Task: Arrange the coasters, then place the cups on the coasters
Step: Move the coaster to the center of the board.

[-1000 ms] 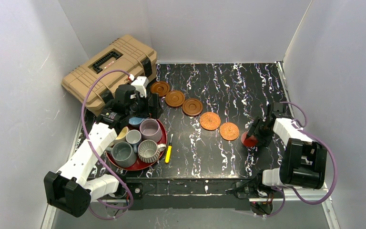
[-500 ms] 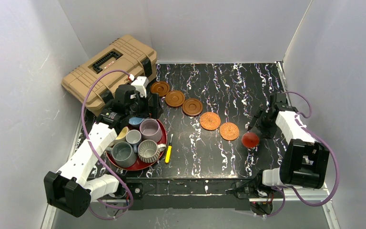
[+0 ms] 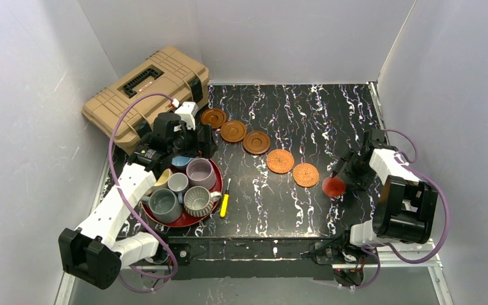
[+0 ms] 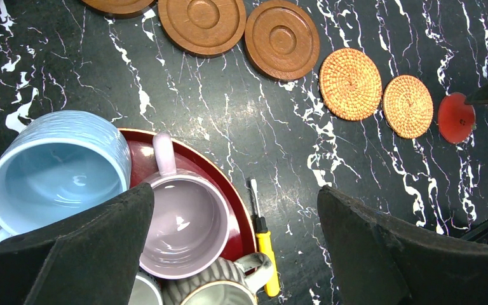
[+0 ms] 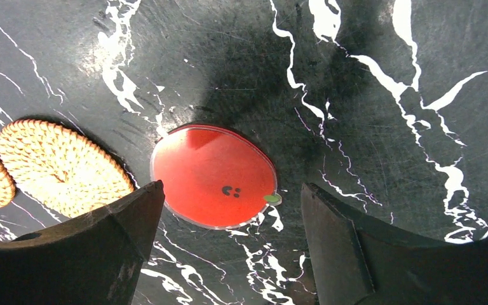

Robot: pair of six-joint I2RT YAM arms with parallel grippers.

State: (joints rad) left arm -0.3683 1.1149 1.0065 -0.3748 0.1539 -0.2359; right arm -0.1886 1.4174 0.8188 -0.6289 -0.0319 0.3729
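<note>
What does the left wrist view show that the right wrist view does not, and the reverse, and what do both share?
Only the left wrist view: the light blue ceramic mug and mauve ceramic mug on the large red round tray, the yellow-handled screwdriver, and dark brown rimmed wooden coasters. Only the right wrist view: a small green speck at the edge of the flat red round coaster. Both: that red coaster, orange-brown woven round coasters, and the black marbled table.
</note>
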